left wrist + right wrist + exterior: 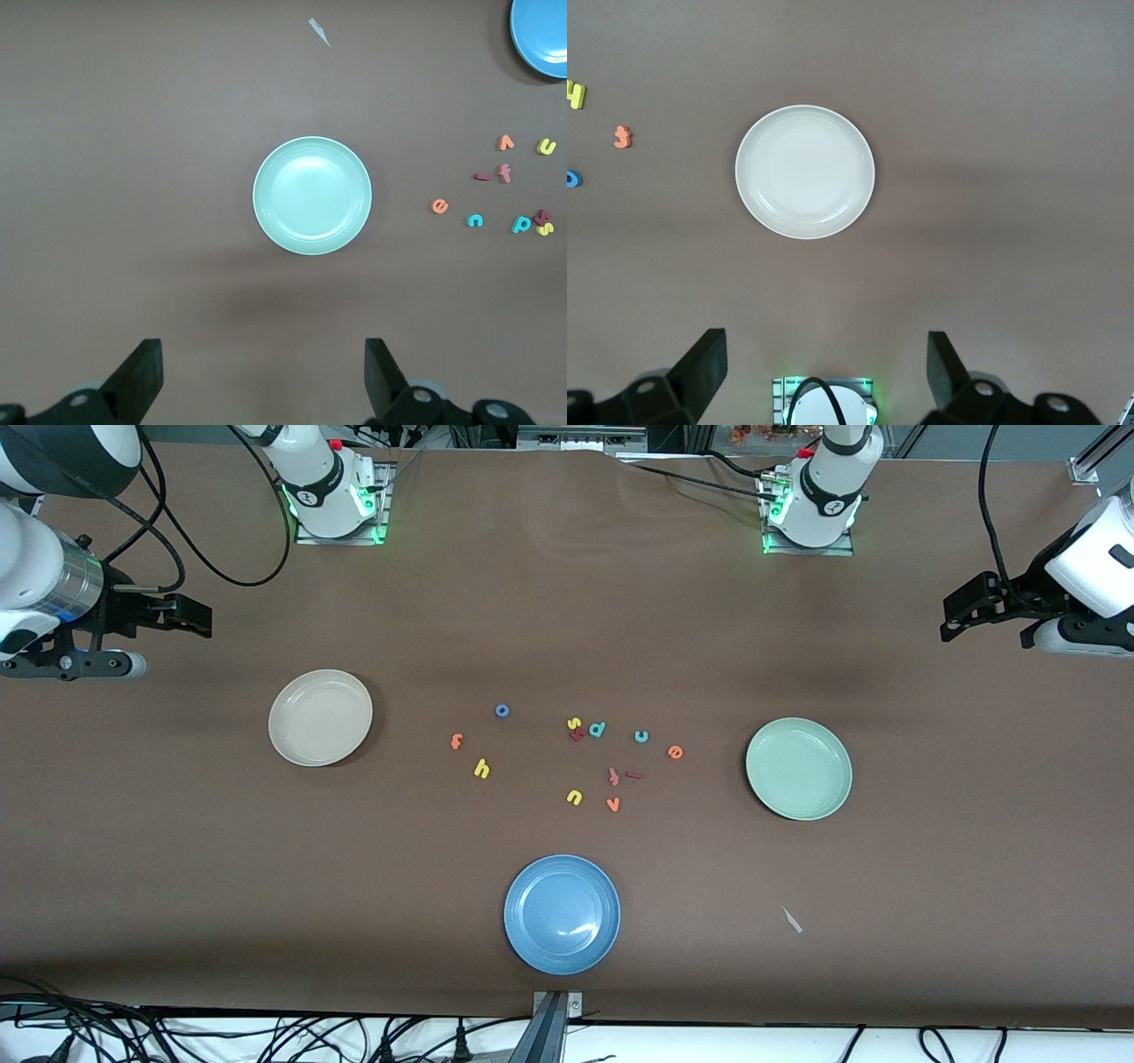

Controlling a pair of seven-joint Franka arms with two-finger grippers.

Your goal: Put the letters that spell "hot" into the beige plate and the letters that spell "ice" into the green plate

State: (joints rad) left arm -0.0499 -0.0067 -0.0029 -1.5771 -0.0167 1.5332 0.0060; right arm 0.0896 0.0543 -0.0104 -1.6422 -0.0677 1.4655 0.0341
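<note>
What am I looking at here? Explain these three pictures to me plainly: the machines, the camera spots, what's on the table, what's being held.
These are two robot arms bolted to a brown table, each ending in a two-finger claw. The big picture looks down from a high camera facing them. The other two come from cameras on each arm's wrist.

The left claw hangs open above the table near the green plate; the right claw hangs open near the beige plate. Neither holds anything.

Between those plates lie small foam letters: a blue o, orange t, yellow h, teal c, orange e, dark red i and a few spares. A blue plate sits nearest the front camera. All three plates are empty.
</note>
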